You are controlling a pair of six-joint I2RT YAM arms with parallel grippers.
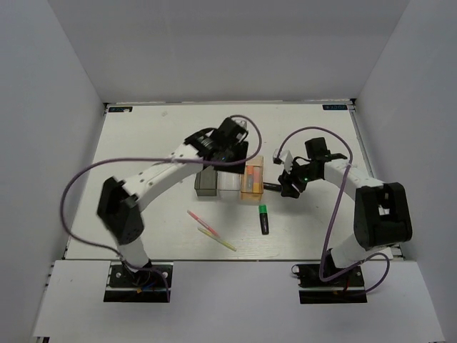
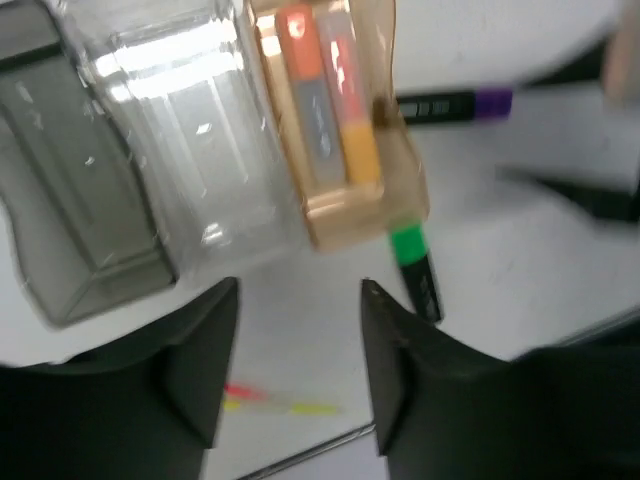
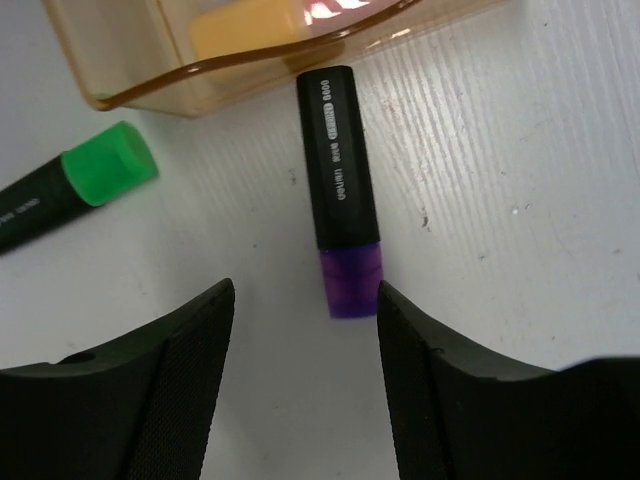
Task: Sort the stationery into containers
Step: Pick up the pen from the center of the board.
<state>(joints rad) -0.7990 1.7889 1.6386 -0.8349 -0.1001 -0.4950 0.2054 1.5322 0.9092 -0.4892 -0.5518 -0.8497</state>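
Three joined containers stand mid-table: a smoky grey bin [image 1: 206, 183], a clear bin [image 1: 228, 183] and an orange-tan bin [image 1: 251, 180]. Two pale highlighters [image 2: 325, 100] with orange ends lie in the orange-tan bin [image 2: 400, 170]. A black highlighter with a purple cap [image 3: 340, 190] lies on the table beside that bin, its cap pointing at my right gripper [image 3: 305, 290], which is open and empty just short of it. A green-capped highlighter [image 1: 263, 219] lies nearer the front. My left gripper [image 2: 300, 288] hovers open and empty over the bins' far side.
A pink pen [image 1: 201, 217] and a yellow pen [image 1: 218, 239] lie on the table to the front left of the bins. The left arm [image 1: 157, 179] arches over the table's left half. White walls close in the table on three sides.
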